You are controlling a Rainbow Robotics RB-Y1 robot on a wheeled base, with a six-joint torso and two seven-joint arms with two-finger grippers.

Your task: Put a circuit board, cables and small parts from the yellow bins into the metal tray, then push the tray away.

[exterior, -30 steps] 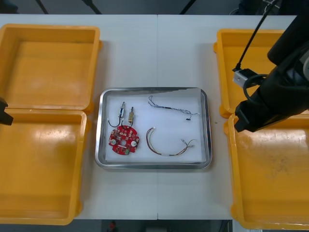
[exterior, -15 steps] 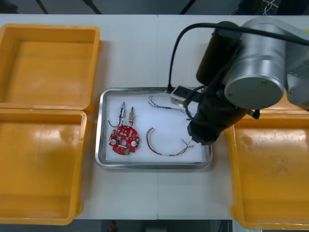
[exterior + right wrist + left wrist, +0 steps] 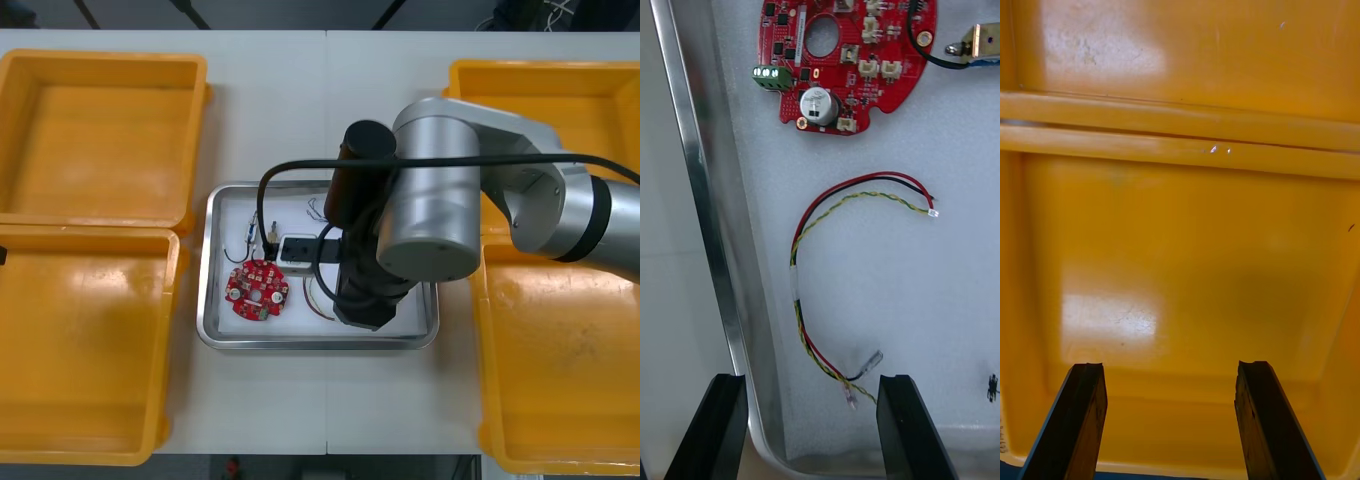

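The metal tray (image 3: 213,300), white inside, sits mid-table between the yellow bins. In it lie a round red circuit board (image 3: 256,290), two small metal parts (image 3: 263,233) with a black cable, and a blue and white cable (image 3: 316,208) half hidden by my right arm (image 3: 420,225). My right gripper (image 3: 816,435) hangs open low over the tray's near side. The tray rim (image 3: 707,247) runs between its fingers, beside one end of the red and yellow cable (image 3: 800,277). The board (image 3: 842,52) lies beyond. My left gripper (image 3: 1169,420) is open above a bare bin floor (image 3: 1187,247).
Two yellow bins stand on the left (image 3: 95,140) (image 3: 85,345) and two on the right (image 3: 560,370) (image 3: 520,90); all look bare inside. The right arm's bulk covers the tray's right half. Open table lies beyond the tray's far rim.
My right arm has swung left from over the right-hand bins to over the tray, now covering its right half. The left gripper has drawn back at the left edge.
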